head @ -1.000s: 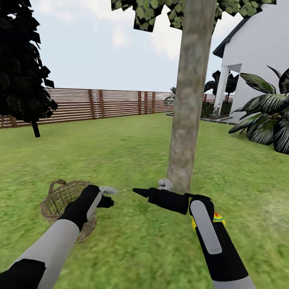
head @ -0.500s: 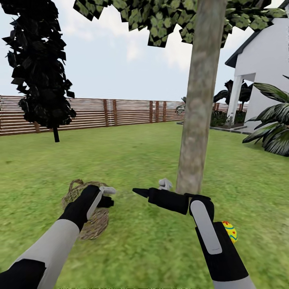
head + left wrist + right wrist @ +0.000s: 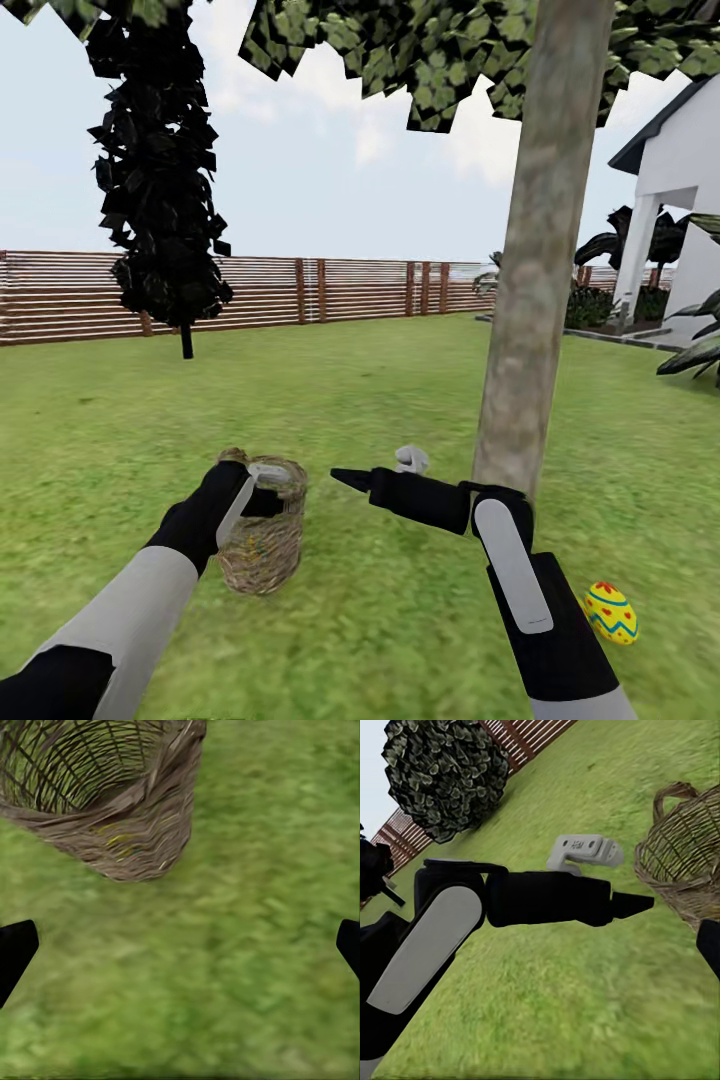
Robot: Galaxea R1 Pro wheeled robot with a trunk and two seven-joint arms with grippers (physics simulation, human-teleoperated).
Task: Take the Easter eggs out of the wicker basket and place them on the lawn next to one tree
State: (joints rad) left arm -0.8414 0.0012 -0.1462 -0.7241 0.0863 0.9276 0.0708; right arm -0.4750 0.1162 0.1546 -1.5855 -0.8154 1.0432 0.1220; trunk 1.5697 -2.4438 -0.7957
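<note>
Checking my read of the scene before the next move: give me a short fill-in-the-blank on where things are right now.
1. The egg lies on the ____.
2. The basket sits beside the ____ arm's tool.
3. The egg lies near the foot of the ____, on the right arm's side.
4. Behind the lawn runs a wooden ____.

Missing words: lawn; left; tree; fence

Bright, even daylight everywhere, with no strong shadows. The lawn looks soft and smeary up close.
</note>
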